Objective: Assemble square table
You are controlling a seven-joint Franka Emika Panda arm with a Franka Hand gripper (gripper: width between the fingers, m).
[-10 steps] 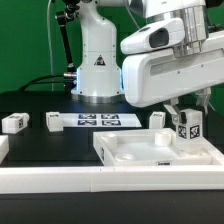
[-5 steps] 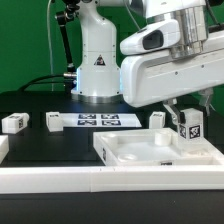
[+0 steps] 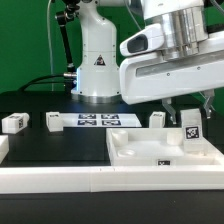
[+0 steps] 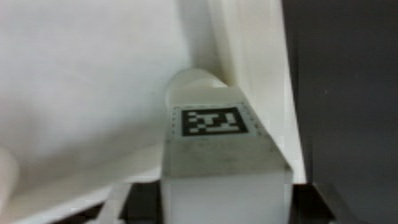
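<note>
The square table's slab (image 3: 150, 152), white with a raised rim, lies at the exterior view's right. My gripper (image 3: 188, 118) is shut on a white tagged leg (image 3: 188, 128), which hangs slightly tilted over the slab's near right corner. In the wrist view the leg (image 4: 215, 130) runs out from between my dark fingers (image 4: 146, 203) and its tip meets the slab (image 4: 89, 80) close to the rim. Three more legs (image 3: 14, 122), (image 3: 52, 121), (image 3: 157, 118) lie loose on the black table.
The marker board (image 3: 97, 121) lies flat in front of the robot base (image 3: 97, 65). A long white rail (image 3: 80, 182) runs along the table's front edge. Black tabletop (image 4: 347, 80) shows beside the slab.
The slab has slid toward the exterior view's right. The held leg now tilts, and my gripper has stayed in place.
</note>
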